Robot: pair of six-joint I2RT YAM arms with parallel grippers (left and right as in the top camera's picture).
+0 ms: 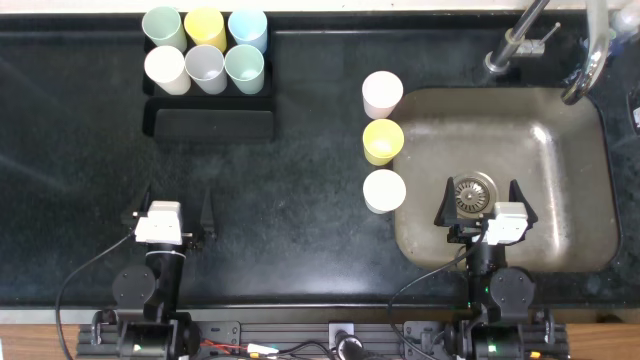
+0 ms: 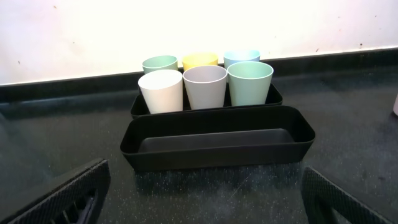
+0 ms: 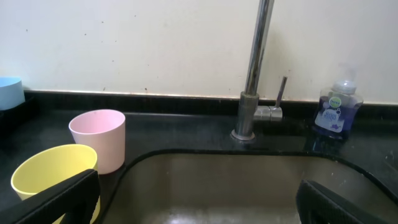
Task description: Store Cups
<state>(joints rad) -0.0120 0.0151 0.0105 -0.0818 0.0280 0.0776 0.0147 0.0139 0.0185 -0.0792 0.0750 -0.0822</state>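
Opening step, I reckon: left pincer point(image 1: 172, 206) and right pincer point(image 1: 482, 201) both hang released, empty. The pink cup point(image 1: 382, 94), yellow cup point(image 1: 383, 141) and white cup point(image 1: 384, 191) line the worktop point(image 1: 300, 200) beside the sink point(image 1: 560, 240). Next move calls for grabbing 1 for the front tray point(image 2: 217, 163). The right wrist view adds a soap bottle point(image 3: 336, 109).

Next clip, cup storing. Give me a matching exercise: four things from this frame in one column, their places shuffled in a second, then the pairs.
Things
1. pink cup
2. grey cup
3. empty black tray
4. soap bottle

Places
A. on the counter behind the sink, near the faucet
B. on the counter, just on the robot's side of the filled tray
C. in the filled tray, middle of the row nearer the robot
D. at the sink's edge, next to a yellow cup

Pairs: 1-D, 2-C, 3-B, 4-A
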